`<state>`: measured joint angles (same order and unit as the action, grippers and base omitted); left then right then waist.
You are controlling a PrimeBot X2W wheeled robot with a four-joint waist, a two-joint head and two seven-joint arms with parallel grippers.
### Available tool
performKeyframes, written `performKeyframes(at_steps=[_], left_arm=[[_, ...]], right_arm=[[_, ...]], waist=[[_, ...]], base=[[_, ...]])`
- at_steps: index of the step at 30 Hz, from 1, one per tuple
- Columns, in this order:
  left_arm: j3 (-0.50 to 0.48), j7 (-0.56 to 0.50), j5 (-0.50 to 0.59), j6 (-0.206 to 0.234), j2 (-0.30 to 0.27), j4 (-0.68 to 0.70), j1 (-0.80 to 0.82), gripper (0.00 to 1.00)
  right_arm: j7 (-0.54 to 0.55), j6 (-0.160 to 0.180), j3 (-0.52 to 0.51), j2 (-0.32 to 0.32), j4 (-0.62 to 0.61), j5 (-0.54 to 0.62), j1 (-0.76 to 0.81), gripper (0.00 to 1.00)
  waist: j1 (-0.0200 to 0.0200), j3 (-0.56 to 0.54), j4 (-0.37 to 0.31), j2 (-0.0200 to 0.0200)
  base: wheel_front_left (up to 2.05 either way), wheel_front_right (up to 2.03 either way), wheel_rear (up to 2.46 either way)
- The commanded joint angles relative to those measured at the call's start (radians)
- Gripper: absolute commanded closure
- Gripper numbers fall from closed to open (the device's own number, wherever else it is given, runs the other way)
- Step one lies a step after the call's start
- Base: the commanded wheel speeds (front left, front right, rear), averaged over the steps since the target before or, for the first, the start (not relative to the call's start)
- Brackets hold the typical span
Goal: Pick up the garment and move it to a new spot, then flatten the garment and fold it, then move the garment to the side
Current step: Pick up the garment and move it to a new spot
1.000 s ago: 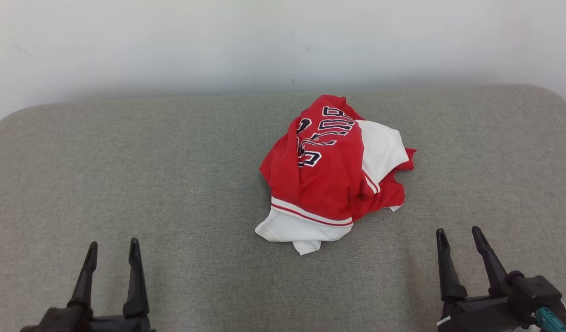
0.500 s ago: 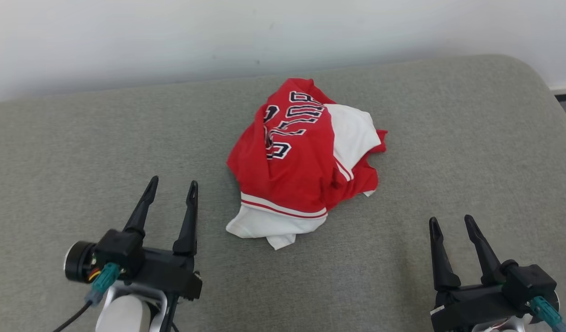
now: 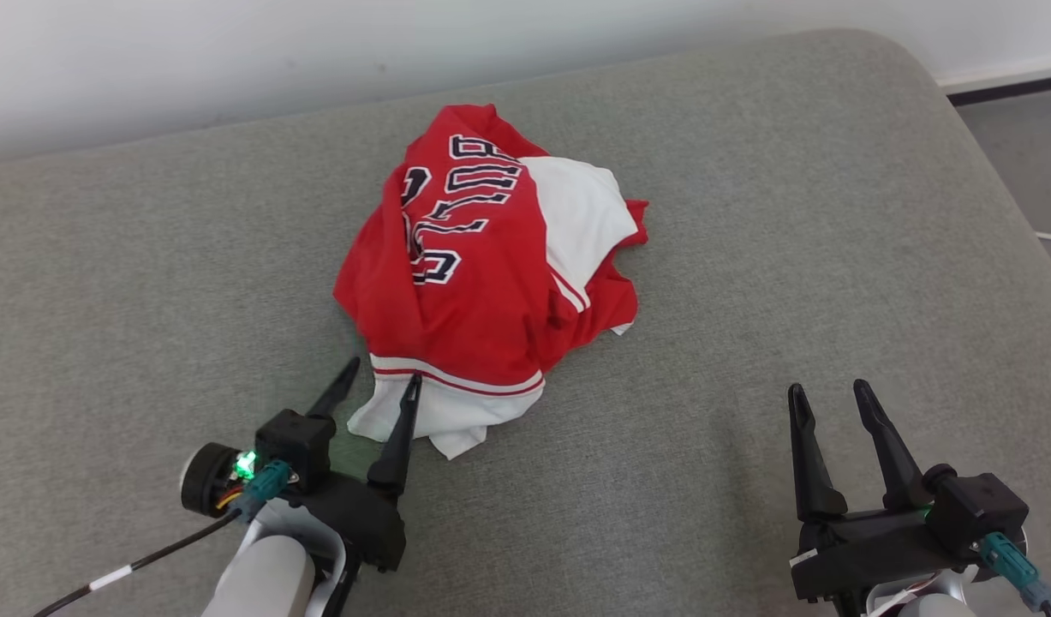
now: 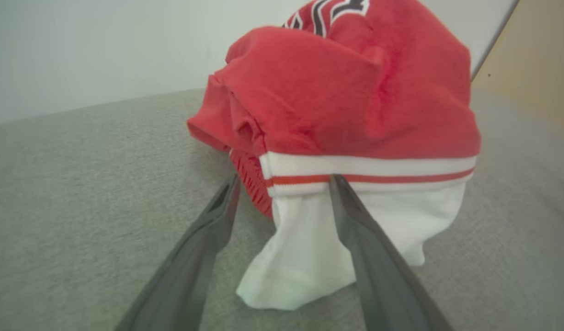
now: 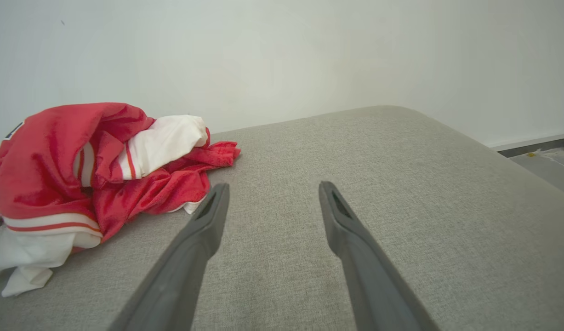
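Note:
A crumpled red and white jersey [image 3: 482, 274] with dark lettering lies in a heap on the grey cushioned surface [image 3: 148, 257]. My left gripper [image 3: 383, 382] is open, its fingertips straddling the jersey's white lower corner [image 4: 304, 243] just below the striped hem. In the left wrist view the jersey [image 4: 346, 92] rises right ahead of the left gripper [image 4: 284, 181]. My right gripper [image 3: 826, 395] is open over bare cushion, well to the right of the heap. The right wrist view has the jersey [image 5: 79, 170] off to the left of the right gripper [image 5: 272, 188].
A pale wall [image 3: 234, 51] runs along the far edge of the cushion. The cushion's rounded right corner [image 3: 919, 68] drops to a grey floor [image 3: 1022, 163] with a dark baseboard strip. Bare fabric spreads left and right of the heap.
The head camera has turned and dipped, shifting the whole scene. My left arm has reached forward until its open fingers reach the jersey's white corner. The right gripper has shifted a little further right of the jersey.

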<state>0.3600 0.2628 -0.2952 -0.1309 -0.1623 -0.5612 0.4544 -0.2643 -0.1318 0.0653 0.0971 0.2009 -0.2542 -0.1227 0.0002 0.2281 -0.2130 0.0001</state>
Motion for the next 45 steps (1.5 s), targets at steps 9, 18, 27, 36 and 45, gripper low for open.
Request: performKeyframes(at_steps=[9,18,27,36,45], left_arm=[[0.027,0.003,-0.017,0.001,-0.025,0.031,0.053,1.0],[0.122,-0.03,-0.034,0.001,-0.078,0.1,0.316,1.0],[0.205,-0.104,-0.108,0.001,-0.113,0.106,0.757,1.0],[0.224,-0.086,-0.163,0.001,-0.078,-0.012,1.132,1.0],[0.242,-0.034,-0.198,0.001,-0.097,-0.101,1.217,1.0]], right_arm=[[0.0,0.002,-0.014,-0.007,-0.007,0.0,0.003,0.0],[0.0,0.002,-0.005,-0.02,0.007,-0.007,-0.013,0.0],[0.0,0.002,-0.023,-0.036,0.018,-0.019,-0.016,0.0],[0.0,0.002,-0.04,-0.044,0.021,-0.021,-0.029,0.0],[0.0,0.002,-0.044,-0.046,0.023,-0.01,-0.025,0.0]], waist=[[-0.0002,-0.004,-0.004,-0.0001],[-0.0002,-0.026,-0.013,-0.0001],[-0.0002,0.0,-0.072,-0.0001],[-0.0002,0.026,-0.074,-0.0001],[-0.0002,0.009,-0.023,-0.0001]], base=[[0.0,0.0,0.0],[0.0,0.0,0.0],[0.0,0.0,0.0],[0.0,0.0,0.0],[0.0,0.0,0.0]])
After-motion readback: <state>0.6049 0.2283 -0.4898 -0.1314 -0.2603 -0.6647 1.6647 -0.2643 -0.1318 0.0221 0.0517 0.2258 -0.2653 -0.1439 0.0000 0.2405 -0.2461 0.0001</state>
